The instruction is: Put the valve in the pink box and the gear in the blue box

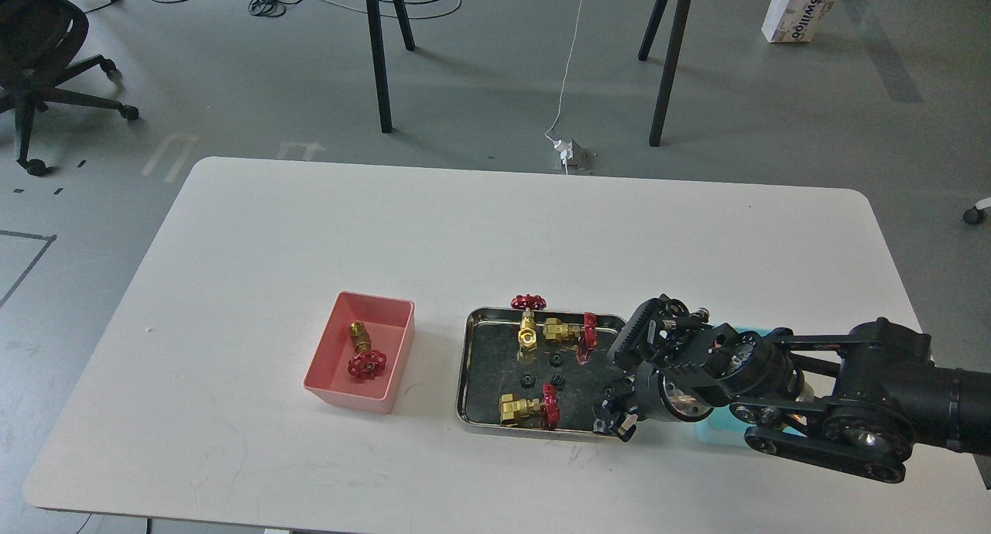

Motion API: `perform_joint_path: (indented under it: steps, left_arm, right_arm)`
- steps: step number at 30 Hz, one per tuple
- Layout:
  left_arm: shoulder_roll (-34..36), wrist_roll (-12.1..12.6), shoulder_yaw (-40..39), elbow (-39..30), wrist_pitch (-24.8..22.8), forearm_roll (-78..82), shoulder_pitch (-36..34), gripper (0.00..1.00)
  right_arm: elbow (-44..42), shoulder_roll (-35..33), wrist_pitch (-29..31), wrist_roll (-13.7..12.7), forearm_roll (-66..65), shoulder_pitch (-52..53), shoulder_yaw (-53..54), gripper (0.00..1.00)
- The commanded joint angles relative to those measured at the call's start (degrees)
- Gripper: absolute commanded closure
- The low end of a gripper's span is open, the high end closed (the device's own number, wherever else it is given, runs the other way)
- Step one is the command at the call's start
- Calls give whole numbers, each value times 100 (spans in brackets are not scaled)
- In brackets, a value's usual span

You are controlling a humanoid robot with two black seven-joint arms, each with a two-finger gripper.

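The pink box (319, 379) stands left of centre and holds one valve (363, 350). The steel tray (464, 373) holds three more valves (528, 322) (569, 331) (529, 409) and three small black gears (554, 360) (526, 380) (556, 379). My right gripper (614, 422) hangs over the tray's front right corner. Its fingers are small and dark, and I cannot tell whether they hold anything. The blue box (711, 430) is mostly hidden behind my right arm. My left gripper is out of view.
The white table (495, 232) stretches wide behind and to the left of the boxes. Its front edge runs close below the tray. Chair and table legs, cables and a white box (801, 8) are on the floor beyond.
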Motion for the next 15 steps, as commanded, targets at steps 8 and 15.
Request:
perform_joint_path:
  steps: [8,15]
  left_arm:
    - [0,-9,0,0,0,-9,9,3]
    - [8,-9,0,0,-9,-9,9,3]
  right_arm:
    - [-48,13,0,-17,-10,-44,0,69]
    - [-22,13,0,-87,-2,-36,9,82]
